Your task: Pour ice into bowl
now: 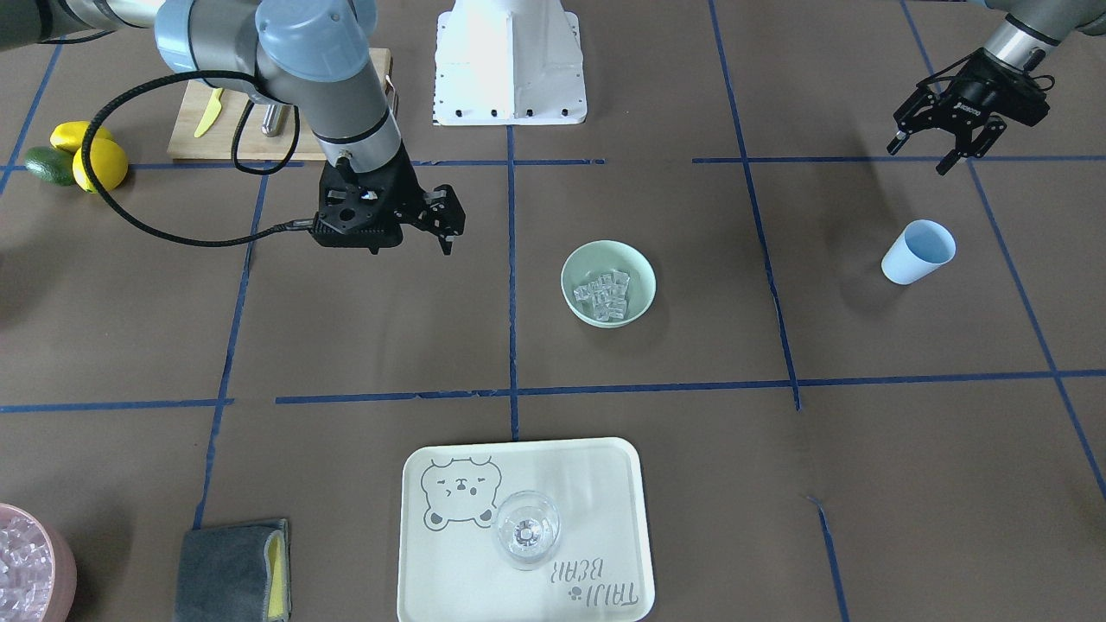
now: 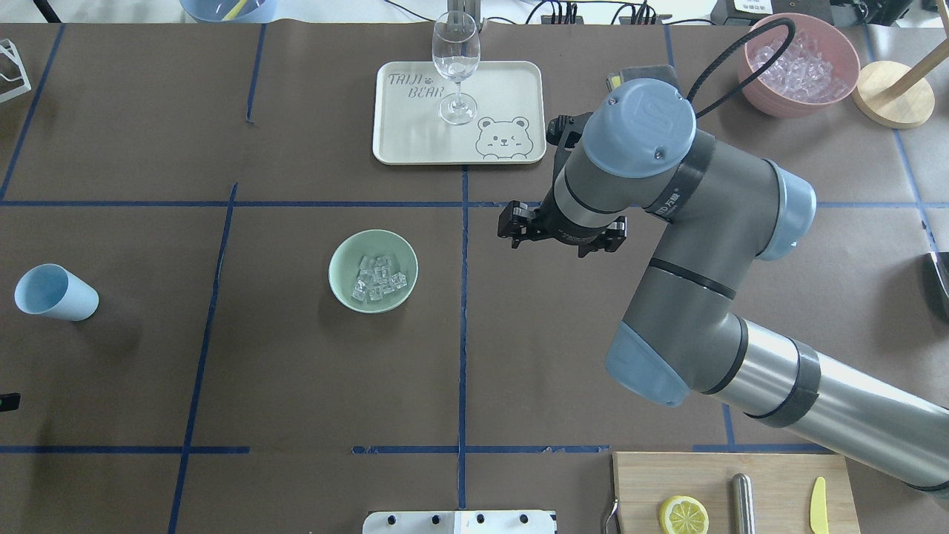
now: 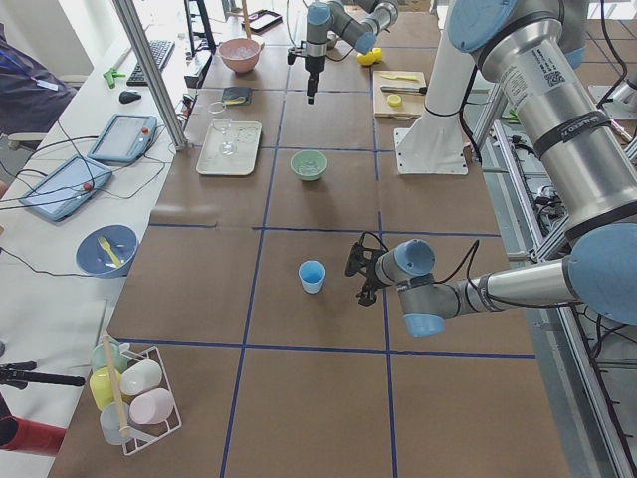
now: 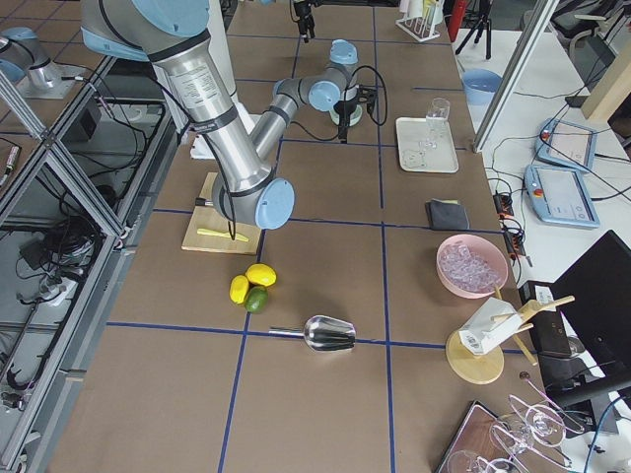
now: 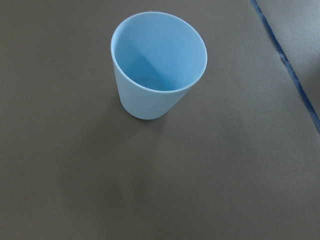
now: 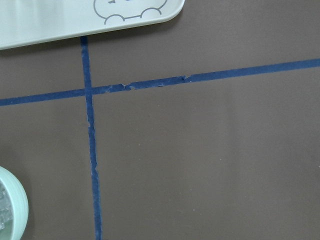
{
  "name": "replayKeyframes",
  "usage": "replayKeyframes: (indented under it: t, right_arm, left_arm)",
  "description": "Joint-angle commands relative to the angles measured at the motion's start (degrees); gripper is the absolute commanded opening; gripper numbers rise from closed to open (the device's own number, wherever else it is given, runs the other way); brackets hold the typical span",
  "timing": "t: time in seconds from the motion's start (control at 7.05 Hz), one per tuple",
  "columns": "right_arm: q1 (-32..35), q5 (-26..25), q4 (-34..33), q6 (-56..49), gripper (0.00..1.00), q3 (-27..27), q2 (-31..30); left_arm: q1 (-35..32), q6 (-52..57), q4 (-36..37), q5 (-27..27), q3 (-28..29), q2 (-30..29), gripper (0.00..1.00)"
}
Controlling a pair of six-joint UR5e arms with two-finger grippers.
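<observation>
**Left gripper** (image 1: pixel 923 155): the two black fingers stand spread apart with nothing between them. The light blue cup (image 1: pixel 918 252) stands upright on the brown table (image 1: pixel 907 449) just beyond the fingertips, apart from them. The left wrist view looks into its bare blue interior.

**Right gripper** (image 1: pixel 445 226): it hangs over the table pointing downward and grips nothing. Its fingers are wide open.

**Task items:** the mint-green bowl (image 1: pixel 638 264) sits between the two grippers, nearer the right one and touching neither. The ice (image 1: pixel 605 294) lies heaped on the bowl's floor. In the right wrist view only part of the bowl shows, with some of the ice in it, at the lower left corner.

**Surroundings:**
- Farther out from the right gripper, on the operators' side, is a cream tray (image 1: pixel 596 484) printed with a bear. A clear wine glass (image 1: pixel 526 529) stands upright on it.
- Beyond the tray, toward the right arm's end of the table, lie a folded grey cloth (image 1: pixel 229 570) and a pink container (image 1: pixel 59 561) filled with larger clear cubes.
- Behind the right gripper, on the robot's side, is a wooden board (image 1: pixel 186 138) carrying a yellow knife (image 1: pixel 210 112).
- Two lemons (image 1: pixel 99 164) and a green fruit (image 1: pixel 47 164) lie beside the board.
</observation>
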Motion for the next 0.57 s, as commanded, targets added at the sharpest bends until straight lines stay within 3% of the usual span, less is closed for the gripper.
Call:
replayKeyframes:
  t: [0.0, 0.43]
  right_arm:
    - [-1.25, -1.24, 0.22, 0.49, 1.00, -1.47, 1.23]
    - [-2.31, -1.42, 0.14, 0.84, 1.00, -1.64, 1.76]
  left_arm:
    - [-6.26, 3.76, 10.52, -7.24, -7.12, -0.96, 1.00]
    - [-12.53, 4.76, 31.61, -10.96, -18.72, -9.48, 1.00]
